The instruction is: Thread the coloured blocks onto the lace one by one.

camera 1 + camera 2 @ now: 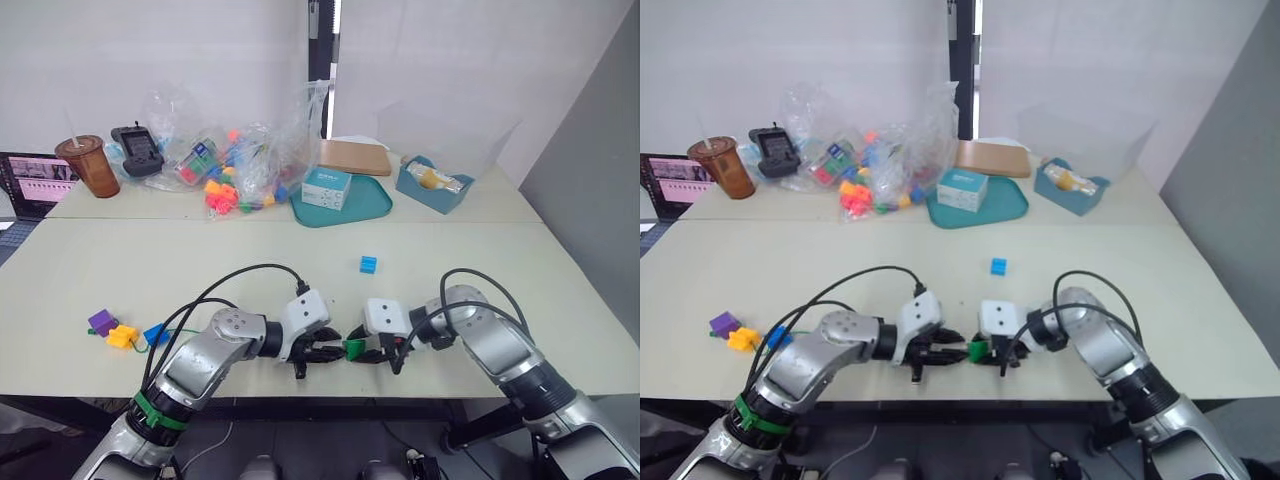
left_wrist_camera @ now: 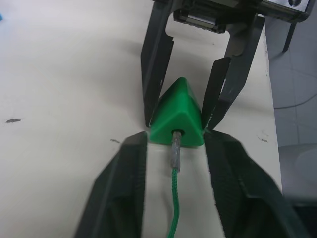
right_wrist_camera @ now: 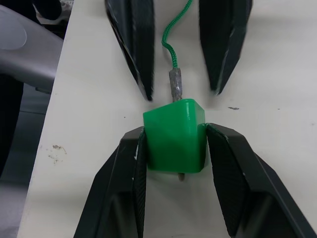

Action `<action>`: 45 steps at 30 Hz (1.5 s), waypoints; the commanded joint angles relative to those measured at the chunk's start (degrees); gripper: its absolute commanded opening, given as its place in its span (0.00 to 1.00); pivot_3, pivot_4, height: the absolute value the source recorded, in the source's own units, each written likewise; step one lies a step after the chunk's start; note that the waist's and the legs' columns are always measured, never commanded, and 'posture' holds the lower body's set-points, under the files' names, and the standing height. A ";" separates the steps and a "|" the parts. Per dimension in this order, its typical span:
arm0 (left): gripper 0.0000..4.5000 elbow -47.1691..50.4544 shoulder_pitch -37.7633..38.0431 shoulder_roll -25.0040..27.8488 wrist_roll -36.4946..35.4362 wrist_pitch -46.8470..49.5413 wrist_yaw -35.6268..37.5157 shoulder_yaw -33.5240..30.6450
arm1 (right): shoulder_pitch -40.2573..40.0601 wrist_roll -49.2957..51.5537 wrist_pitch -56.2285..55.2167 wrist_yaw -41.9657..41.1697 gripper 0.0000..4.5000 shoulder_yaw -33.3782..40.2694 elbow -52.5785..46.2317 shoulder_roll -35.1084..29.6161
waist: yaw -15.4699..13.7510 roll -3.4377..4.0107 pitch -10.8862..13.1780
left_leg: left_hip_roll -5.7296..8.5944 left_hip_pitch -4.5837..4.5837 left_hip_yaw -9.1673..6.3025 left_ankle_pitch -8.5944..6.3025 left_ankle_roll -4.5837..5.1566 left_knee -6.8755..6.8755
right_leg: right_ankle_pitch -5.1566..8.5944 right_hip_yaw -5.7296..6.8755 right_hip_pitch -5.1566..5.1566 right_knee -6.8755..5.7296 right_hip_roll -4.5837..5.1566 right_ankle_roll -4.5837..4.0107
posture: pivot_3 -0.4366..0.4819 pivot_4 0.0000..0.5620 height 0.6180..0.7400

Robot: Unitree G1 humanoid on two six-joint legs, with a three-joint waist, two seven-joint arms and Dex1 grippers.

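Note:
The green block (image 3: 174, 141) is pinched between the fingers of my right gripper (image 1: 366, 352), low over the table near its front edge. The lace (image 2: 174, 208) has its grey tip (image 2: 176, 151) pushed into the block's hole, and a bit of the tip pokes out the far side. My left gripper (image 1: 324, 352) faces the block, open, its fingers either side of the tip without touching it. The purple (image 1: 102, 322), orange-yellow (image 1: 122, 336) and dark blue (image 1: 156, 333) blocks lie together at the left with the lace running from them. The light blue block (image 1: 368, 264) sits alone further back.
At the back stand a heap of toy pieces in clear bags (image 1: 240, 165), a teal tray (image 1: 375, 205) with a small box, a brown cup (image 1: 88, 165), a laptop (image 1: 35, 180) and a blue box (image 1: 435, 183). The table's front edge (image 1: 330, 392) runs just below the grippers.

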State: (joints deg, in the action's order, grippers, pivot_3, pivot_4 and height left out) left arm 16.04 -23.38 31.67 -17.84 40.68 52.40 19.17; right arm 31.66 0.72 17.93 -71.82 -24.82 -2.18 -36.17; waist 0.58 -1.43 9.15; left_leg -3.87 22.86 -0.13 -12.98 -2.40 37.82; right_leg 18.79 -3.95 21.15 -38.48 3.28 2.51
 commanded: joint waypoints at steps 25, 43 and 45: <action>0.01 -2.14 4.34 0.52 2.39 -8.62 0.06 -0.81 | -1.82 -1.69 2.29 0.94 0.29 -0.97 0.08 -0.89 | -0.03 -0.01 0.00 | 0.01 0.00 0.02 -0.01 0.01 -0.04 | 0.00 0.02 -0.03 0.07 0.02 0.00 | 0.48 0.27 1.00; 0.01 -4.53 -0.95 -6.57 4.39 -7.57 -1.59 2.86 | -2.27 -1.87 2.90 1.53 0.29 -0.70 -0.33 -1.28 | -0.14 -0.01 0.00 | 0.02 0.05 0.01 -0.01 0.01 -0.03 | -0.01 0.01 -0.01 0.12 0.02 0.01 | 0.48 0.27 1.00; 0.01 -4.29 -1.08 -6.70 4.48 -7.17 -1.29 2.65 | -2.21 -1.81 2.96 1.54 0.29 -0.61 -0.28 -1.37 | -0.34 -0.01 0.00 | 0.03 0.05 0.01 -0.01 0.01 -0.02 | -0.03 0.01 -0.03 0.14 0.03 0.05 | 0.48 0.27 1.00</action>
State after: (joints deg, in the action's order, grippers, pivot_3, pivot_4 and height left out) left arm 10.78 -23.13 25.79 -13.45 33.76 51.79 21.48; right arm 30.68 0.73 19.82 -70.76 -23.84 -3.80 -37.07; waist 0.24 -1.43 9.15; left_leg -3.83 22.90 -0.12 -13.00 -2.39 37.80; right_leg 18.75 -3.94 21.12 -38.33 3.31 2.57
